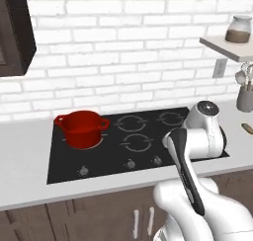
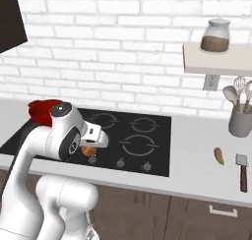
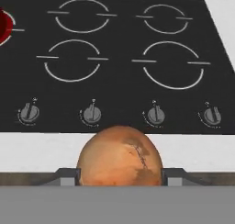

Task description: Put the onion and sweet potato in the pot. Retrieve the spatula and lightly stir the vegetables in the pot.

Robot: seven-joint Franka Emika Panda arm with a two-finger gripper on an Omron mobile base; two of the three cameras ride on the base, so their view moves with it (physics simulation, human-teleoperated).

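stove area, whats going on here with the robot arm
The white robot arm's hand is shut on a roundish tan-orange onion, held over the front edge of the black cooktop. The squat glossy red pot sits on the far left burner. An elongated brownish sweet potato and a grey-bladed spatula lie on the counter to the right.

Black cooktop [image 1: 143, 136] set in your pale table [image 1: 24, 166], five knobs [image 3: 92, 114] along its front edge. White brick wall [image 2: 108, 52] behind. Shelf [image 2: 216, 59] at upper right carries a glass jar [image 2: 216, 36]; a grey utensil holder [image 2: 240, 121] stands below it.
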